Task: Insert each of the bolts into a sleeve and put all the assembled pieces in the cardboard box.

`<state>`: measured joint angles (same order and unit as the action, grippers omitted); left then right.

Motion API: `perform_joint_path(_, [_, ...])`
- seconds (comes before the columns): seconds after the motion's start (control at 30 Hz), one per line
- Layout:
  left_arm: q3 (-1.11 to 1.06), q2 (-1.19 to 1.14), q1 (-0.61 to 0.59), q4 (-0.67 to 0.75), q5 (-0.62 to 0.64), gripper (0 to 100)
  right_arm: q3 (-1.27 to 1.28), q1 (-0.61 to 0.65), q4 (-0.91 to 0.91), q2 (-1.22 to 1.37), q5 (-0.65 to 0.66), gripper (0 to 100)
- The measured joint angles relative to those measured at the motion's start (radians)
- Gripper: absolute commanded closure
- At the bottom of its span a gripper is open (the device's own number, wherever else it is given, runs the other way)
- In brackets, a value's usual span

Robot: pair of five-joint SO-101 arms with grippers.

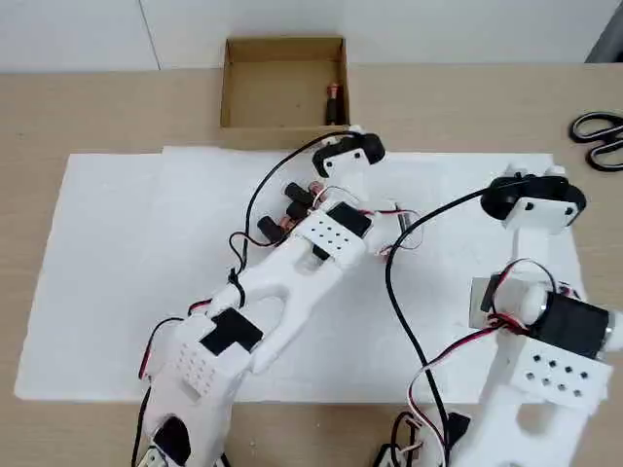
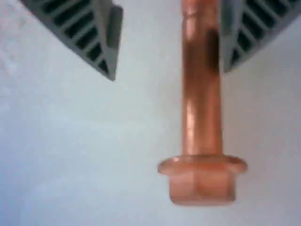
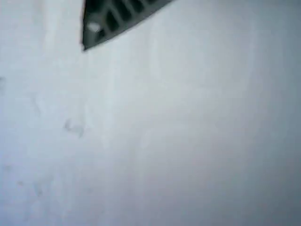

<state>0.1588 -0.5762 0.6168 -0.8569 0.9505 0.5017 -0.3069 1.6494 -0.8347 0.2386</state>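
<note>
Nearest, both arm bases were cut off by the lower edge of the high view. The left arm, white printed plastic with black servos and thin red and black wires, lay low across the sheet toward the middle. The right arm stood over the sheet's right side. The right jaws were hidden under their own housing from above, and the wrist view caught too little of them, so I could not tell whether they were spread or pressed together.

The sheet was matt white and soft-looking, with faint scuffs.

The left jaws were spread. Their grey fingers were wedge-shaped and ribbed with dark slots. Between them a bolt lay on the sheet. It was copper-coloured, with a smooth glossy shank and a flanged hex head. The shank sat close against one finger and well clear of the other, and its far end ran out of the picture.

Beside that arm's wrist sat short black sleeves with copper bolts. The arm partly hid them, so they were too hard to count.

Just past the sheet's far edge stood the box, shallow, square, open brown cardboard. One dark piece with a copper end lay against its right wall.

The counter was pale wood grain. Black-handled scissors at its right side were cut off by the frame.
</note>
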Motion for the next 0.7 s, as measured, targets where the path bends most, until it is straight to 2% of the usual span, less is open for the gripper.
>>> perform_joint_path(0.7, [0.048, -0.057, 0.002, -0.017, 0.002, 87, 0.000, 0.000, 0.000, -0.002, 0.000, 77.5])
